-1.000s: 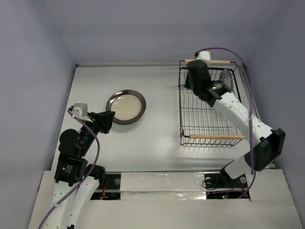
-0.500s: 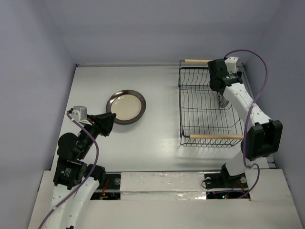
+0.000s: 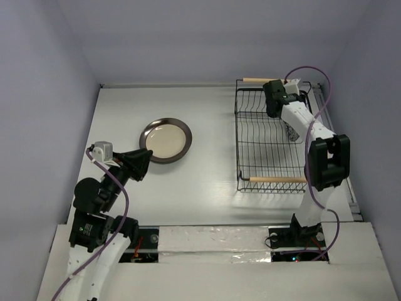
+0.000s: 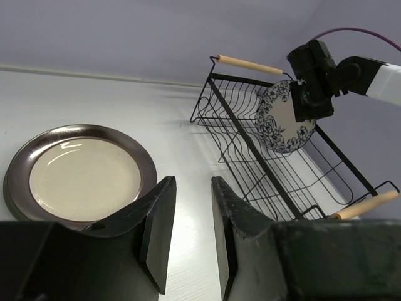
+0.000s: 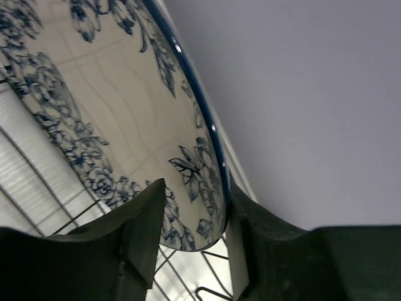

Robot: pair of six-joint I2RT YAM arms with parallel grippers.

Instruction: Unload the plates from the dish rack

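Right gripper: clamped on the floral plate at its rim, in the dish rack; left gripper parted, empty. Your risk: the thin edge hold may let it pivot, snag wires or slip.

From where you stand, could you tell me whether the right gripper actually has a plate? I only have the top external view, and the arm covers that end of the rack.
Observer: Yes. In the right wrist view, the rim of the floral plate sits between the fingers of the right gripper.
Operator: Is the plate upright?
Observer: The left wrist view shows it standing on edge at the far end of the dish rack, gripped at its upper edge.
Operator: And is the left gripper free?
Observer: The left gripper is open with nothing between its fingers. The beige plate lies flat on the table just ahead of it.
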